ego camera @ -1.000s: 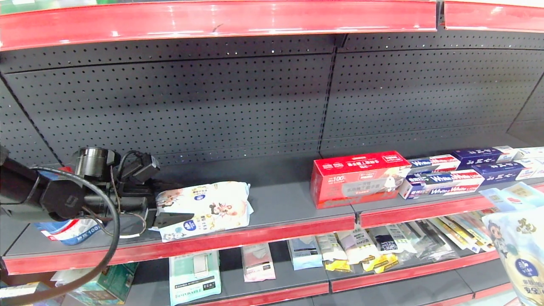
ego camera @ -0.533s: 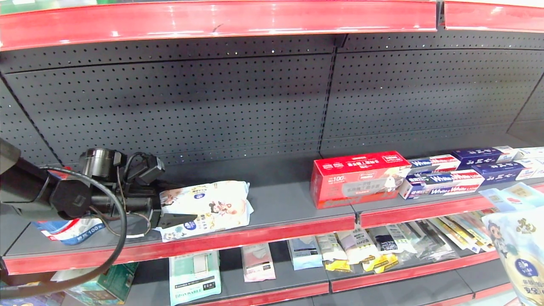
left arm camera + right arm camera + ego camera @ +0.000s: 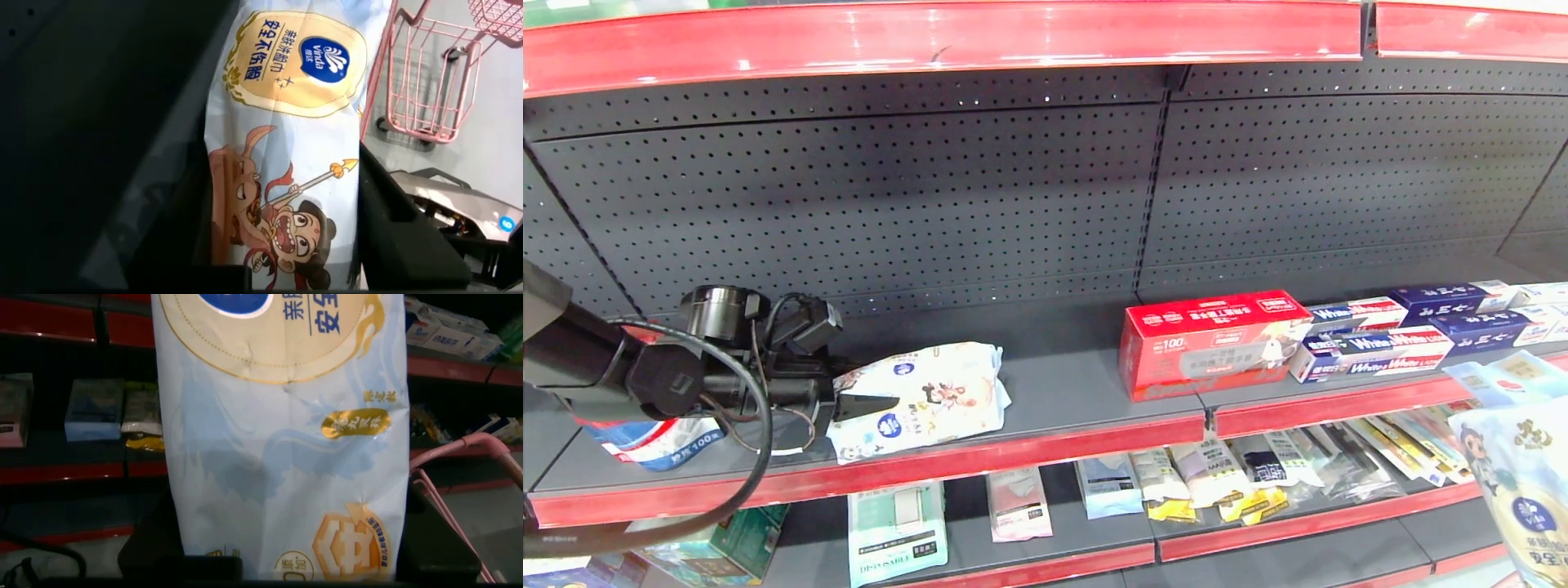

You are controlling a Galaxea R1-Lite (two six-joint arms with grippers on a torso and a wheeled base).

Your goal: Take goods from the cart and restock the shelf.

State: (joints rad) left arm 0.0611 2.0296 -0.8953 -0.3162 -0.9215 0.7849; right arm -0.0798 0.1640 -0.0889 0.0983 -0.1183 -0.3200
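Right now my left jaws grip the white cartoon-printed soft pack [image 3: 931,396], tilted on the grey metal shelf [image 3: 1062,384], presumably to lay it flat, while my right jaws hold a matching pack [image 3: 1519,490] in reserve

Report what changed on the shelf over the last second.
The left gripper slid slightly rightward along the shelf, and closed on the soft pack, which tilted up from lying flat. The red box, the blue and white boxes and the other pack at lower right stayed put.
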